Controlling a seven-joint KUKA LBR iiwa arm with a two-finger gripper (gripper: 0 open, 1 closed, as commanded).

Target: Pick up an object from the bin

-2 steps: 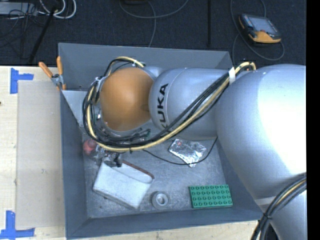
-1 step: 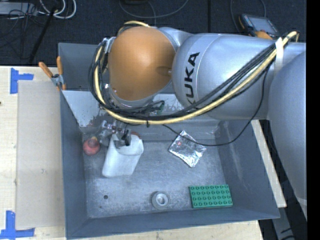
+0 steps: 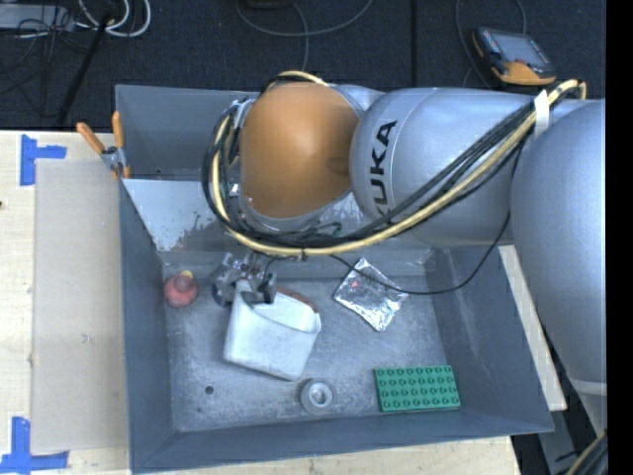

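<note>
We see the arm point(image 3: 465, 166) coming in from the right and lying across the upper half of the bin point(image 3: 198, 394), its thick silver body nearly level and bearing the maker's name in black letters. At its end the rounded orange cover point(image 3: 292, 146) faces up toward us, and a bundle of black and yellow cables point(image 3: 435, 206) loops around it and trails back along the arm. Below the cover the wrist points down into the bin, and the dark hand point(image 3: 245, 285) sits low near the floor, left of the bin's middle. We cannot tell whether the hand is released or clenched, as its small dark parts blur together from this angle. It is at the upper left corner of a white, cup-like open container point(image 3: 267, 339), which lies on the floor just left of centre; we cannot tell whether the two touch, and we see nothing gripped. A small red rounded thing point(image 3: 181, 289) rests just to the hand's left, near the left wall. A crumpled silver foil wrapper point(image 3: 368, 298) lies to the right of the hand, apart from the container. Nearer the front wall sit a small metal ring point(image 3: 317, 395) and, to its right, a green studded plate point(image 3: 416, 388), lying flat.
</note>
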